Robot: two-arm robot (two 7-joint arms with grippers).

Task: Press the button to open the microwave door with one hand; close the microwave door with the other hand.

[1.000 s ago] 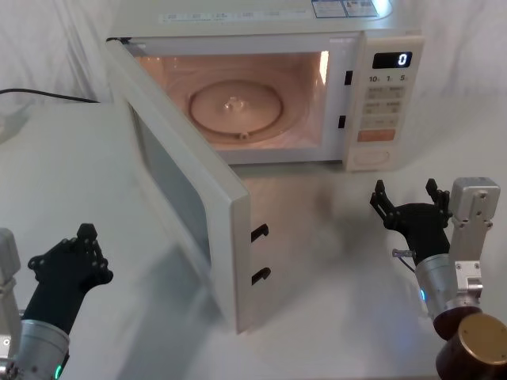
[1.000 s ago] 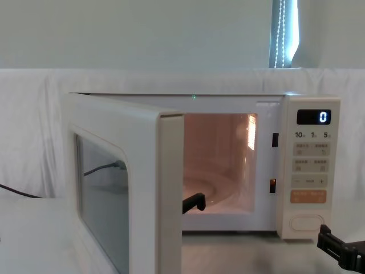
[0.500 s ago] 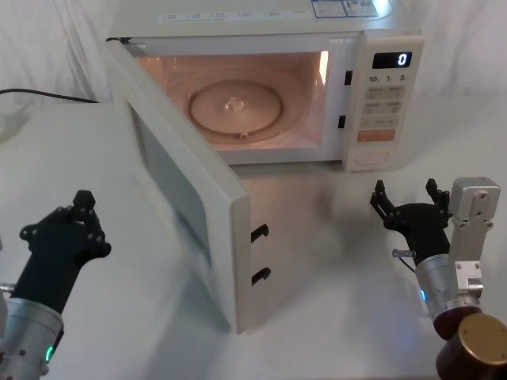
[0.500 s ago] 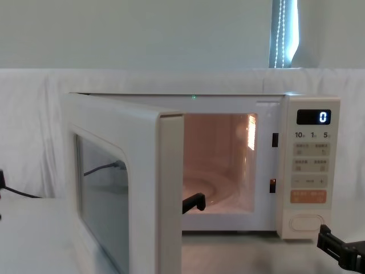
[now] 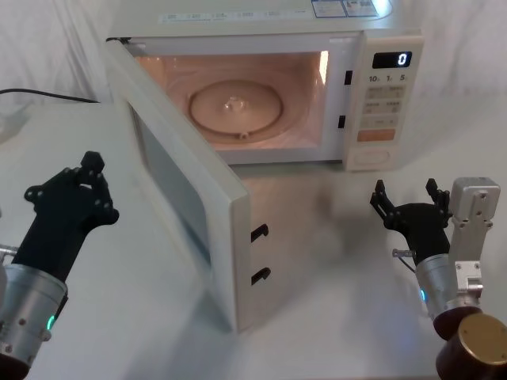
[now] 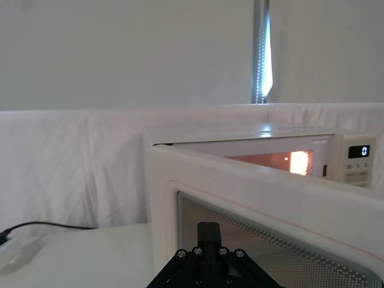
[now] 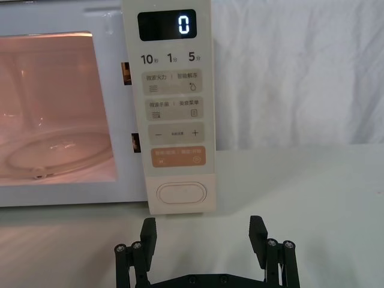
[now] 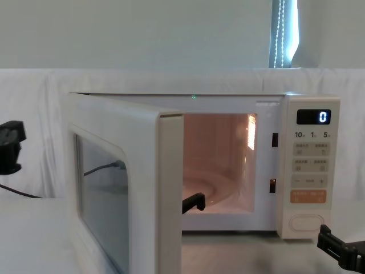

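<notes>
- Left gripper [image 5: 91,170]: raised above the left part of the table [image 5: 71,127], just outside the outer face of the swung-out door, not touching it. Fingers pressed together with no gap, nothing held. In the chest view it shows at the left edge [image 8: 10,145], level with the upper part of the door.
- Black cable [image 5: 47,95]: runs along the table's back left, toward the microwave.
- Microwave door [image 5: 186,186]: wide open, hinged at the microwave's left side, its free edge pointing toward the table's front edge. Two black latch hooks [image 5: 260,253] stick out of that free edge. From the left wrist view the door's top rim and mesh window [image 6: 270,240] lie directly ahead of the left gripper's tip.
- Microwave [image 5: 261,28]: stands at the back of the table, centre to right. Cavity lit orange; glass turntable [image 5: 234,103] visible inside.
- Control panel [image 7: 174,108]: on the microwave's right side; display [image 7: 168,25] reads "0".
- Orange key [image 7: 177,157]: sits just above the button.
- Button [image 7: 181,194]: lowest key on the panel, untouched.
- Right gripper [image 5: 405,199]: low over the table's right front, in front of the panel and well short of it. Fingers [image 7: 258,231] spread wide, nothing between them; the button sits beyond the gap in the right wrist view.
</notes>
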